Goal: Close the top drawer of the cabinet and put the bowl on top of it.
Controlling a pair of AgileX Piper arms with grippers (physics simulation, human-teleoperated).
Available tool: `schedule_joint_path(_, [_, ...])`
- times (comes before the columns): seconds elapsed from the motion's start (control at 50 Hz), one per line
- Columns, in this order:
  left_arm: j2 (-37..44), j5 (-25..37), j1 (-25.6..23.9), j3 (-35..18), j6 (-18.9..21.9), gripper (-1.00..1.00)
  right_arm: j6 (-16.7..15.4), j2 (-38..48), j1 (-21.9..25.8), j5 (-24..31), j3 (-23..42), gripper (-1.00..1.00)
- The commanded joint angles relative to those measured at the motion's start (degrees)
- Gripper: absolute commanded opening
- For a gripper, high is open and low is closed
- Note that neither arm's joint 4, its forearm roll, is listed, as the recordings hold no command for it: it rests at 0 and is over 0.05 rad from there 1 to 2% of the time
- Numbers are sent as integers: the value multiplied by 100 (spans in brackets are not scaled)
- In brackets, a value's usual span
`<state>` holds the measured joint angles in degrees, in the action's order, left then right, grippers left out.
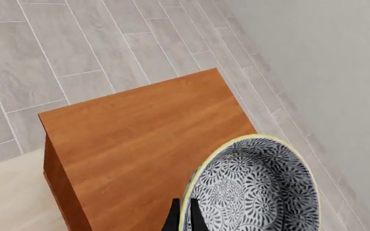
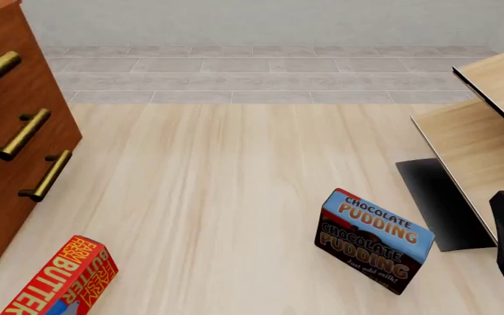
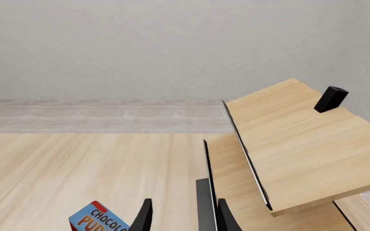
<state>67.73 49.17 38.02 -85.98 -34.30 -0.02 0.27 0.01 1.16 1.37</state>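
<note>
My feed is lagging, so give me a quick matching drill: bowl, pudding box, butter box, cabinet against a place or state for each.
Things:
1. bowl
2. pudding box
3. butter box
4. cabinet

Places or states:
A. near-left corner of the table
B. held over the cabinet top in the left pincer
C. table's left edge, all three drawers shut
D. upright, right of the table's middle

Pairs: 1-B, 2-D, 3-A, 4-C
</note>
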Motion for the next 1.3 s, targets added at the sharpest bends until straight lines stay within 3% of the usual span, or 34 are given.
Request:
schedule_joint_path(0.02, [288, -231, 115, -53, 51, -100, -1, -2, -1, -36, -37, 100])
schedule_joint_path(0.76, [723, -481, -24, -143, -7, -100, 0, -1, 0, -36, -37, 100])
schedule_joint_path(1.3, [1024, -787, -28, 74, 143, -100, 1, -2, -1, -36, -37, 100])
